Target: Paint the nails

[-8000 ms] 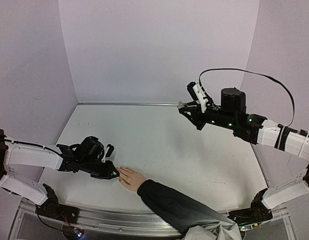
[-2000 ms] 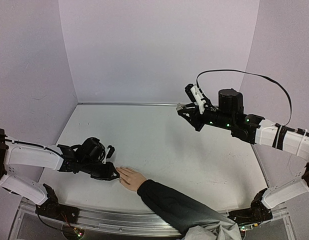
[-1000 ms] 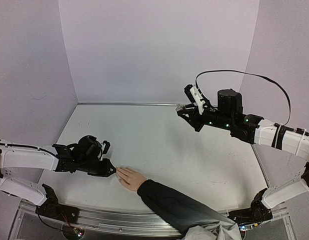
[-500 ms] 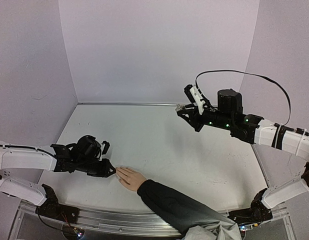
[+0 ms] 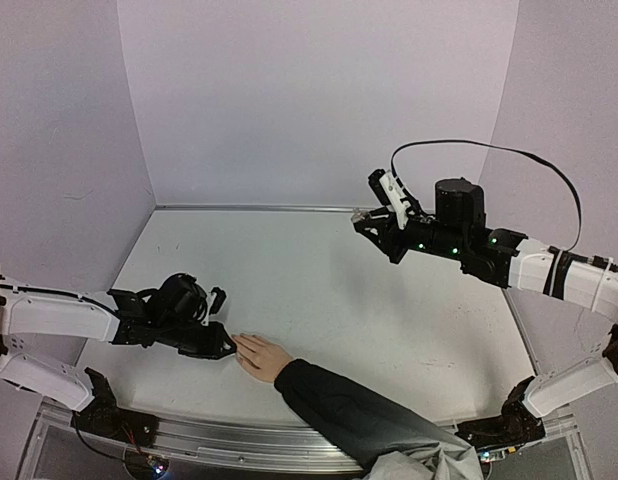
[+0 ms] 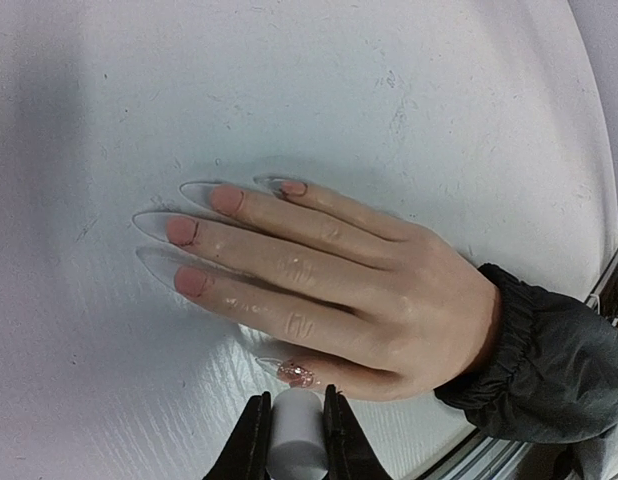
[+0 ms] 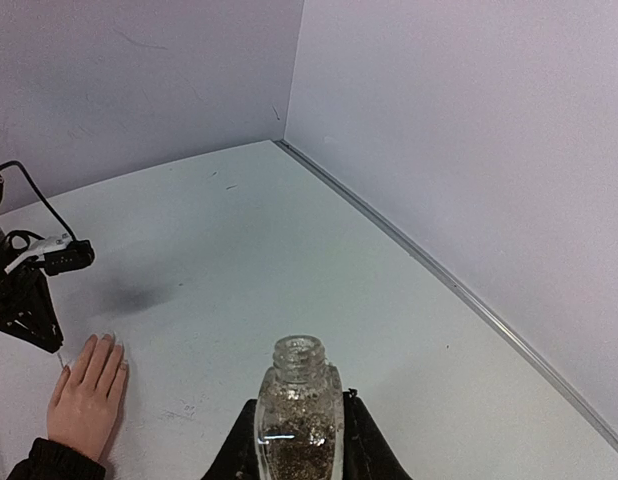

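White table (image 5: 339, 300) — a hand (image 5: 264, 357) flat on it, palm down

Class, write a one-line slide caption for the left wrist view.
Left pincer grips a white handle close to the glittered thumbnail of a hand lying flat on the white table.

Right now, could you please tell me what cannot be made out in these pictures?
Left wrist view: any brush tip, hidden behind the white cap in the left gripper.
Top view: the nails, too small on the hand.
Right wrist view: the base of the bottle, cut off by the bottom edge.
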Available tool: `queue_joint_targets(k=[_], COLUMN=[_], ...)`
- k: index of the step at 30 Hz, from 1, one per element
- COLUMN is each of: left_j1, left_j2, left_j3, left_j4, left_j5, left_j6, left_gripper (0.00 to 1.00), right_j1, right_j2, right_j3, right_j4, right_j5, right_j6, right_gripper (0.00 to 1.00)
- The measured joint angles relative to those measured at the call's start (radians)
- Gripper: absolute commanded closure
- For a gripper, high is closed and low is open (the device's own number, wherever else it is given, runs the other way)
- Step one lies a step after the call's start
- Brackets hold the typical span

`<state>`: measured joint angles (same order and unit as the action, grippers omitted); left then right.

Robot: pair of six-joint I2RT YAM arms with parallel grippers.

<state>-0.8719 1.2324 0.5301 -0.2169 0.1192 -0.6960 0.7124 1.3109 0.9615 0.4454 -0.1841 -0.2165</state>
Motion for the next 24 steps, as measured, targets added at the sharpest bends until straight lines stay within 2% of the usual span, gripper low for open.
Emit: queue_joint_targets(k=[24], left_j1=[0.0], left_j2=[0.039], left_j3=[0.001], left_j4=[0.028], left_j5=[-0.005], left_j6=[0.013], left_gripper=[1.0], right_j1=[0.0], right_j2=[0.0], right_j3=[0.0], right_j4=[0.0], right_j5=[0.0], right_j6=[0.0], right_gripper=[1.0])
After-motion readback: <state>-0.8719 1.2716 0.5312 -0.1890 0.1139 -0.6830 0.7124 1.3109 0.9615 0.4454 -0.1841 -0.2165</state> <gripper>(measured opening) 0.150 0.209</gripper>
